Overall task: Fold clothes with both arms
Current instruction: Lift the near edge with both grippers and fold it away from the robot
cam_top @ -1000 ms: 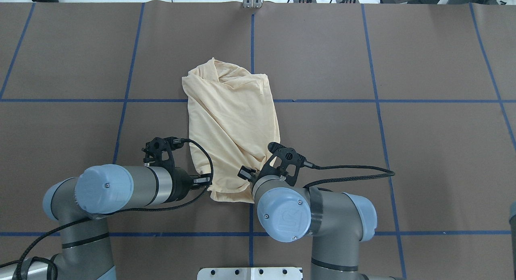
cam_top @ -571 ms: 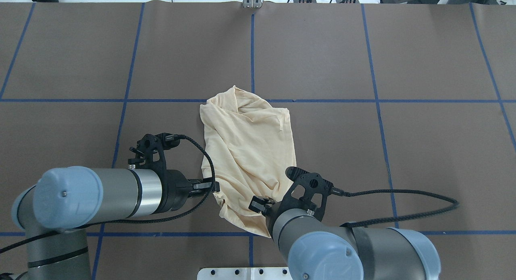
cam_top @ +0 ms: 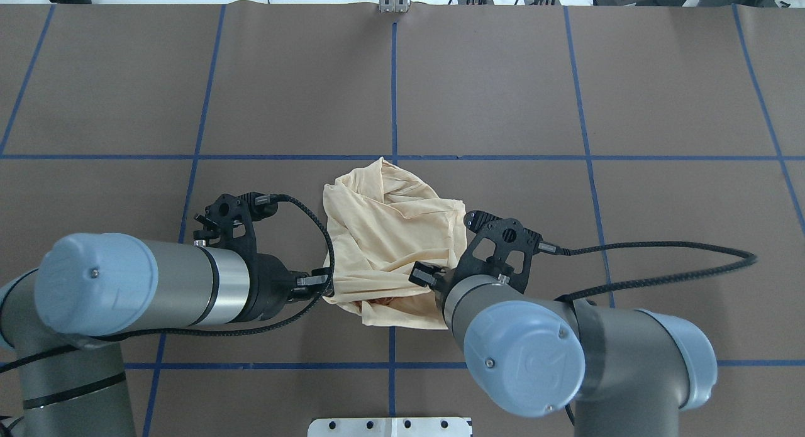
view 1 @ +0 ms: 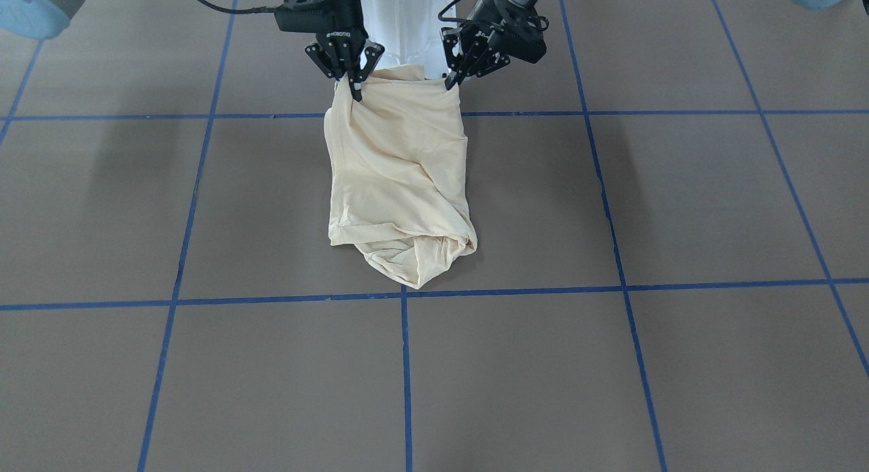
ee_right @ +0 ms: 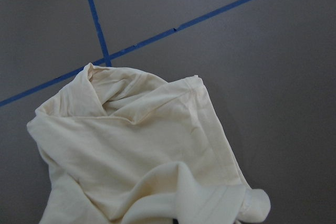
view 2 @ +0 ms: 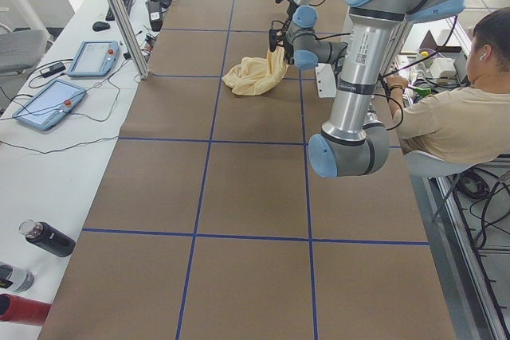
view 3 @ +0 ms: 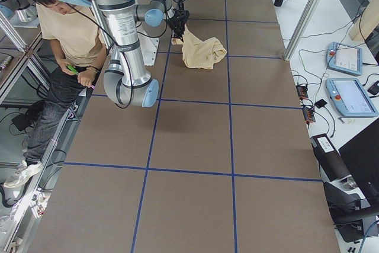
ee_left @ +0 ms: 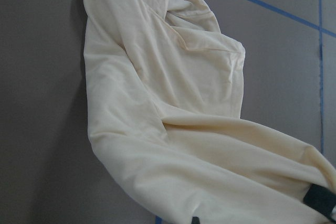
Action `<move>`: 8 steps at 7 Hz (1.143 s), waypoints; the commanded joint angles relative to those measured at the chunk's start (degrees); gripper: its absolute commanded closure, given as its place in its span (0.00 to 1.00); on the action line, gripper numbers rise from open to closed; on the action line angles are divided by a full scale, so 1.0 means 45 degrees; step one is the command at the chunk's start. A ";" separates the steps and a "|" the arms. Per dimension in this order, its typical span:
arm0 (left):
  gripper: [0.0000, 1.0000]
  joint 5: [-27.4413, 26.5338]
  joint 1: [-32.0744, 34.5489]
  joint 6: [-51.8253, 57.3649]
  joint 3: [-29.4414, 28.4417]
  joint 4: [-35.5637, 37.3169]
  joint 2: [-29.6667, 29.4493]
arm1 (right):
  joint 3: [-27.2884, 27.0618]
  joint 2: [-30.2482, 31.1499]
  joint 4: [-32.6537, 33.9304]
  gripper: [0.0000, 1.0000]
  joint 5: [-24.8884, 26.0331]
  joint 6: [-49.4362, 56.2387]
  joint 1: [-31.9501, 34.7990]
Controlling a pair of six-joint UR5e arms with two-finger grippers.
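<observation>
Cream T-shirt (cam_top: 390,236) has slid back across the table (cam_top: 629,78); bunched shorter.

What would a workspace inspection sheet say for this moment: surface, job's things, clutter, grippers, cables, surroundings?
Surface: table under a brown cover with a blue tape grid.
Job's things: shirt, cream, bunched; near edge raised, far end lying on the table.
Clutter: nothing seen.
Grippers: left gripper and right gripper, fingers of each shut on a corner of the shirt's near edge.
Cables: left cable loops beside the shirt; right cable arcs over the table.
Surroundings: person seated on the robot's side; pendants and bottles on a white bench.
</observation>
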State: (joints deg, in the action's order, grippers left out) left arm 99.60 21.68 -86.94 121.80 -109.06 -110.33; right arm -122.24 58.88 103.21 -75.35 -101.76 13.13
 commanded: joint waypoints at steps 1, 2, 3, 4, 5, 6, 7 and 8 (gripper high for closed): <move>1.00 -0.0005 0.1017 0.0589 -0.1257 0.0055 -0.0674 | 0.2037 -0.1261 -0.0121 1.00 -0.0189 0.0386 0.1159; 1.00 -0.0024 0.1505 0.0706 -0.2154 0.0055 -0.1238 | 0.3227 -0.1442 -0.1225 1.00 -0.0189 0.0406 0.1550; 1.00 -0.0044 0.1916 0.1210 -0.2840 0.0035 -0.1476 | 0.4651 -0.1540 -0.2667 1.00 -0.0170 0.0677 0.1844; 1.00 -0.0082 0.2210 0.1389 -0.3466 -0.0023 -0.1595 | 0.6134 -0.1986 -0.3667 1.00 -0.0189 0.0950 0.2156; 1.00 -0.0566 0.2329 0.1449 -0.4400 -0.0062 -0.2060 | 0.7329 -0.2455 -0.4141 1.00 -0.0286 0.1282 0.2449; 1.00 -0.0687 0.2543 0.2011 -0.5202 -0.0159 -0.2412 | 0.7747 -0.2537 -0.4552 1.00 -0.0442 0.1710 0.2626; 1.00 -0.0688 0.2738 0.2036 -0.5674 -0.0489 -0.2629 | 0.7848 -0.2537 -0.4575 1.00 -0.0520 0.2372 0.2783; 0.53 -0.0688 0.2895 0.2074 -0.6298 -0.0995 -0.2824 | 0.7849 -0.2537 -0.4692 0.37 -0.1372 0.3017 0.3229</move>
State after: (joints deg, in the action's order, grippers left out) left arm 96.64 33.75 -78.07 96.83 -111.28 -121.82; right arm -87.54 47.59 82.87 -78.32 -91.68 25.72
